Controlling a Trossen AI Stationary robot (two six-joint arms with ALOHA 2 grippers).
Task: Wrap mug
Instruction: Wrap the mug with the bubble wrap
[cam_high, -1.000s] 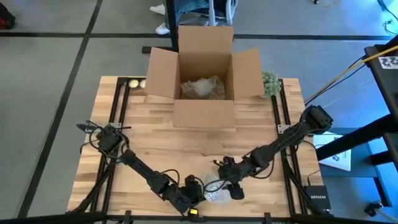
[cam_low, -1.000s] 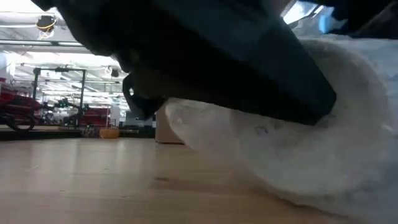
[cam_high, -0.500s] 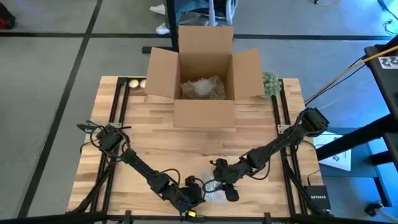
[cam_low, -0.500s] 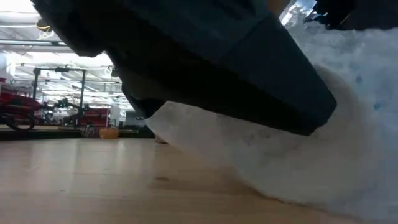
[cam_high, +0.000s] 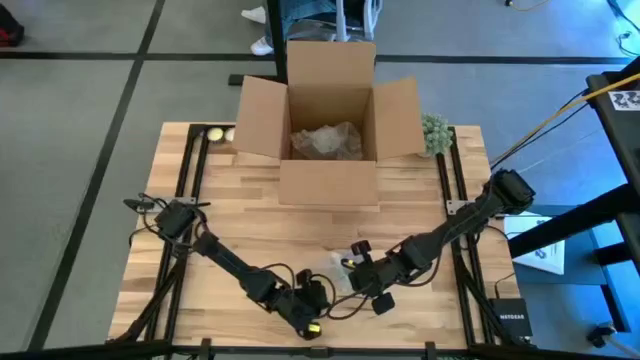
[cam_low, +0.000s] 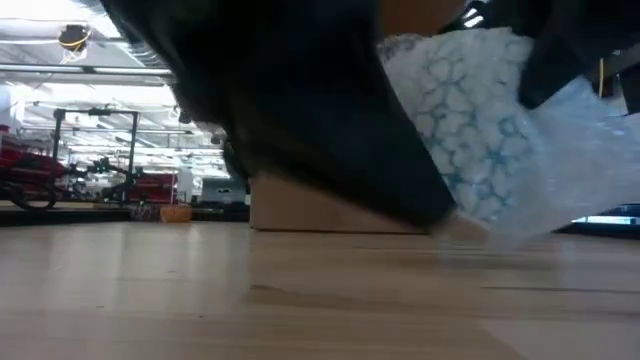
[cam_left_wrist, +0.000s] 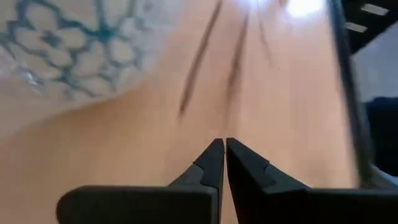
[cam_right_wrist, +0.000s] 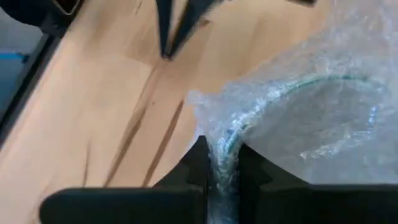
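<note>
1. The mug (cam_right_wrist: 311, 112) is wrapped in clear bubble wrap (cam_low: 470, 120). You can see blue-green lines on the mug through the wrap, like a net of little flower shapes.
2. The wrap is puffy and crinkly. Part of it sticks out to the side like a loose flap in the low view.
3. The wrapped mug sits near the front edge of the wooden table (cam_high: 300, 225), about in the middle, between the two grippers.
4. In the low view the bundle looks lifted off the table top, with a gap under it.
5. The right gripper (cam_right_wrist: 221, 168) is pinching the rim of the wrapped mug. Its two dark fingers are close together with the mug's wrapped rim squeezed between them.
6. The left gripper (cam_left_wrist: 224, 152) is just beside the bundle, close to the front edge of the table. Its two fingers are pressed together with nothing between them. The wrapped mug shows off to one side of it.
7. A brown cardboard box (cam_high: 328, 120) stands open at the back of the table. Some crumpled wrap lies inside it.
8. A small green bunch (cam_high: 434, 133) sits next to the box, at the back on the right arm's side.
</note>
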